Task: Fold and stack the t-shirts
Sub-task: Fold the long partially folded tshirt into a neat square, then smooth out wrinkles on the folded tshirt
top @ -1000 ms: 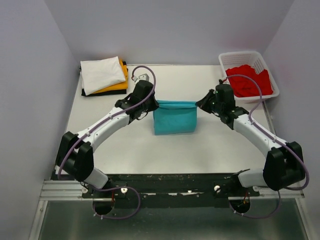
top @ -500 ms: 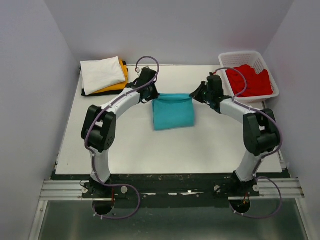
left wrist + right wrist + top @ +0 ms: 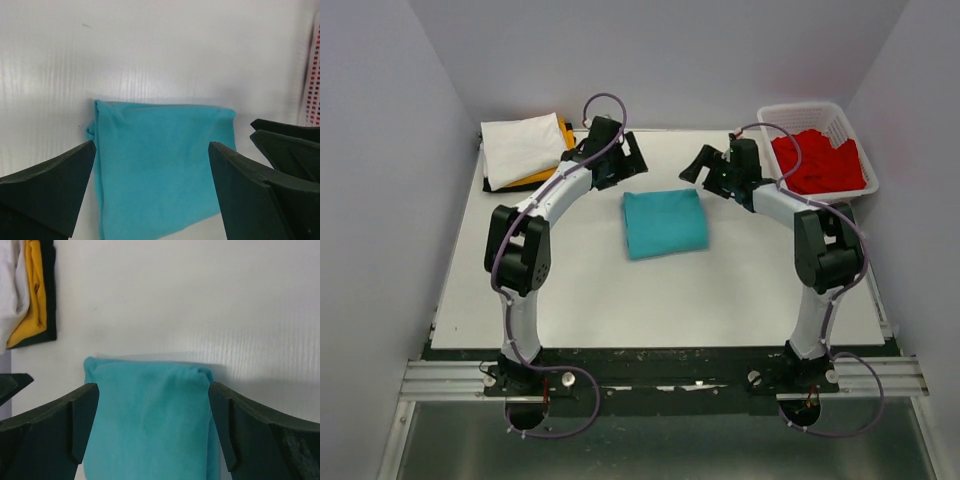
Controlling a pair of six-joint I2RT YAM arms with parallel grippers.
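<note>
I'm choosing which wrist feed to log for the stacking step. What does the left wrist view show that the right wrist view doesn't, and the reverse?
Only the left wrist view shows a strip of the white lattice basket at its right edge, red showing through. Only the right wrist view shows the stack at its top left: white t-shirt, orange-yellow t-shirt, black t-shirt. Both show the folded teal t-shirt lying on the white table, framed by that arm's own gripper, left gripper or right gripper, open and holding nothing.
</note>
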